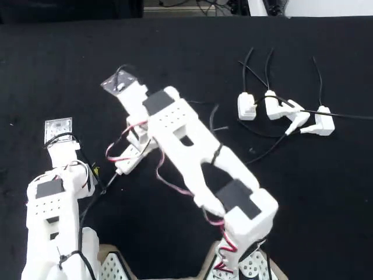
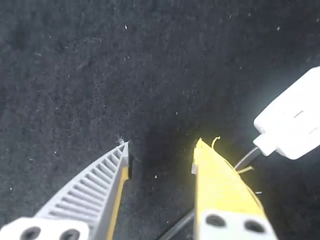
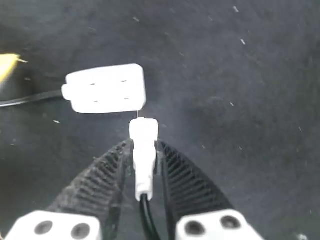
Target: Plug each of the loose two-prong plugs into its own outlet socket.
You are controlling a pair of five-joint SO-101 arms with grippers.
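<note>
My right gripper [image 3: 144,143] is shut on a white two-prong plug [image 3: 143,131]. The plug's prongs point at the long side of a white outlet socket block [image 3: 106,88] and nearly touch it. In the high view this block [image 1: 125,163] lies just left of the right arm's wrist. My left gripper [image 2: 160,152] stands open low over the black cloth with nothing between its fingers. The same block [image 2: 294,121] and its black cable lie just beyond its yellow finger [image 2: 216,185]. Several loose white plugs [image 1: 272,108] with black cables lie at the right of the table.
The right arm [image 1: 192,146] stretches diagonally across the middle of the table and covers its own gripper from above. A black cable trails from the plug cluster to the right edge. Both arm bases stand at the front edge.
</note>
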